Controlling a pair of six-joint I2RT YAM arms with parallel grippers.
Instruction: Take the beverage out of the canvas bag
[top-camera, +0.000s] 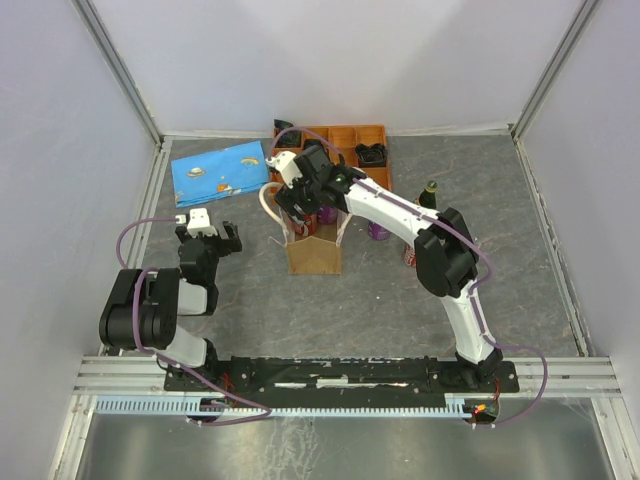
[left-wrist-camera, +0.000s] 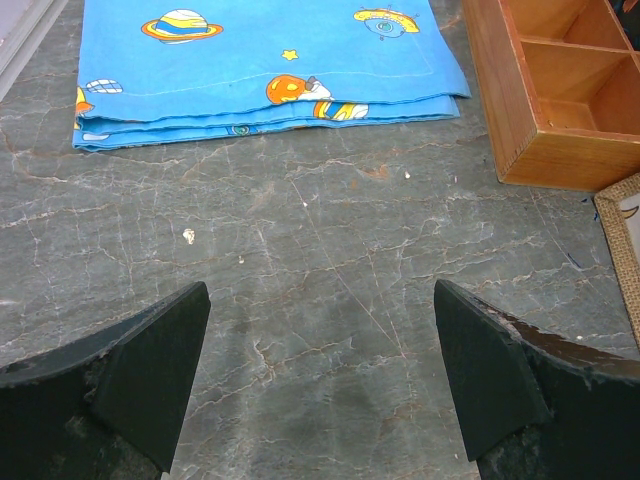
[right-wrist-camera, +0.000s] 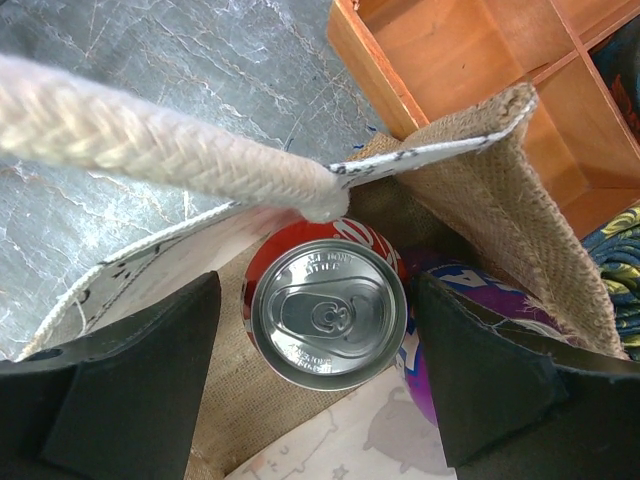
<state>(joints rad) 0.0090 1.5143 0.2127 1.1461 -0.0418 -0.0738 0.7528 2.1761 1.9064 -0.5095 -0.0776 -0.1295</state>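
Note:
The canvas bag stands upright mid-table, its burlap wall and cream rope handle close in the right wrist view. Inside stands the beverage, a red can with a silver top, beside a purple packet. My right gripper reaches down into the bag's mouth, open, one finger on each side of the can; a gap shows on the left side. In the top view the can is partly hidden by this arm. My left gripper hovers open over bare table, left of the bag.
An orange compartmented tray sits right behind the bag, with black parts in it. A folded blue cloth lies at the back left. A dark bottle and a purple can stand right of the bag.

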